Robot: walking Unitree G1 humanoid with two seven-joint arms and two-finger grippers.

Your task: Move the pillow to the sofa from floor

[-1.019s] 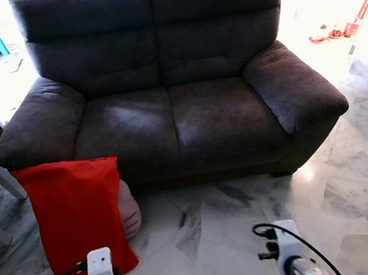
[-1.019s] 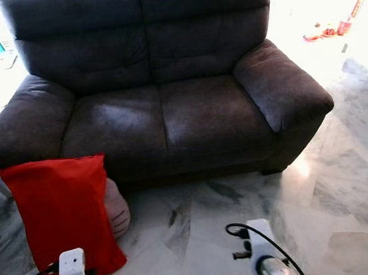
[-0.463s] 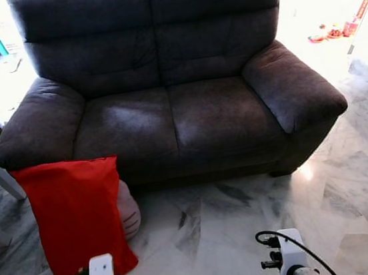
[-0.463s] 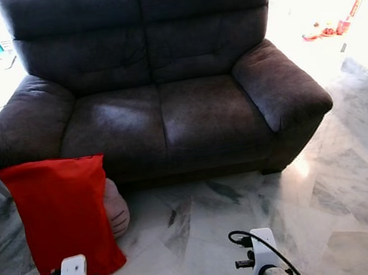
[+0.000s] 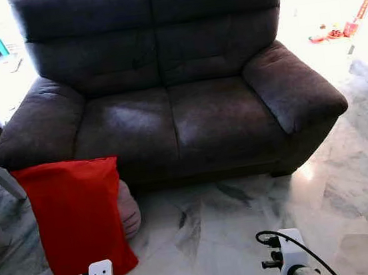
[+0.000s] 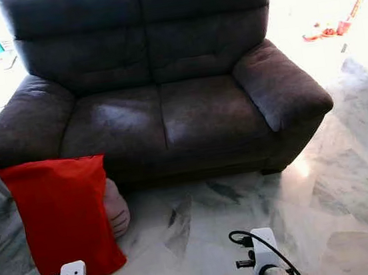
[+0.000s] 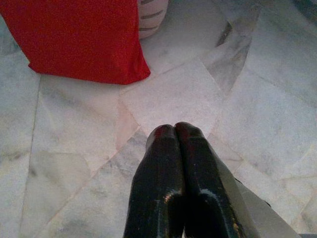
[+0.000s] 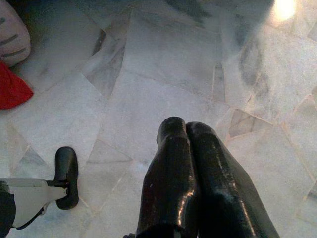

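Marble floor: left pincer and right pincer pressed together, empty, near red pillow.

Head stereo pair: both eyes look forward and steeply down from standing height at a dark grey two-seat fabric sofa, near and square-on, with white-grey marble floor in front. The right eye's frame sits slightly offset from the left's; coverage is otherwise common.

Left wrist camera: looks along the left gripper down at the floor, close, catching the lower corner of the red fabric pillow, which the head views share.

Right wrist camera: looks along the right gripper, floor close below; the pillow's edge is shared with the left wrist view.
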